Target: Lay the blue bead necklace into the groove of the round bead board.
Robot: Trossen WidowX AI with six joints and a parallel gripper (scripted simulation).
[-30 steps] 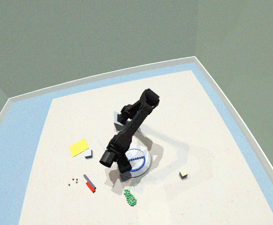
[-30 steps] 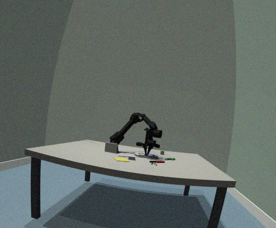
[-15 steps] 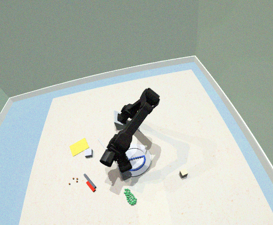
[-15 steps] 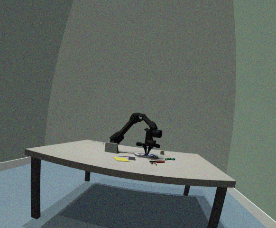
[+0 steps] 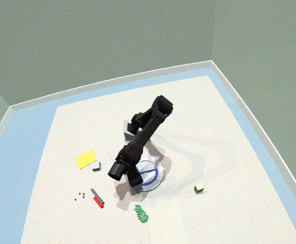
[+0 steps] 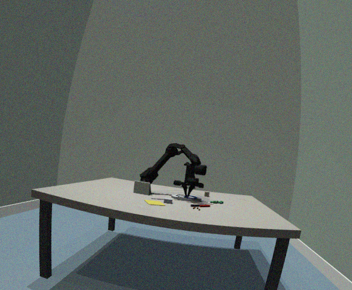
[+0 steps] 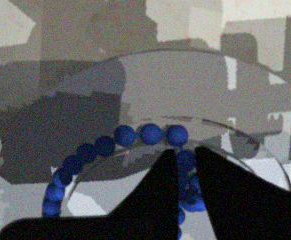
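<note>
The round bead board (image 5: 161, 181) (image 7: 175, 85) is pale and lies flat under the arm. The blue bead necklace (image 5: 157, 174) (image 7: 150, 134) lies on it. In the top view it shows a straight run across the board's middle and a curve along its right and lower side. In the wrist view it arcs on the left, then turns down between the fingers, where several beads bunch up. My gripper (image 6: 187, 196) (image 7: 184, 156) points down at board level, its narrow fingers shut on the beads there. The arm hides its fingertips in the top view.
A green bead necklace (image 5: 141, 213) (image 6: 216, 202) lies near the board. A red and grey tool (image 5: 98, 201), small brown beads (image 5: 83, 193), a grey block (image 5: 96, 165) and a yellow sheet (image 5: 85, 159) lie left. A beige cube (image 5: 199, 187) stands right. A grey panel (image 6: 142, 187) stands by the arm's base.
</note>
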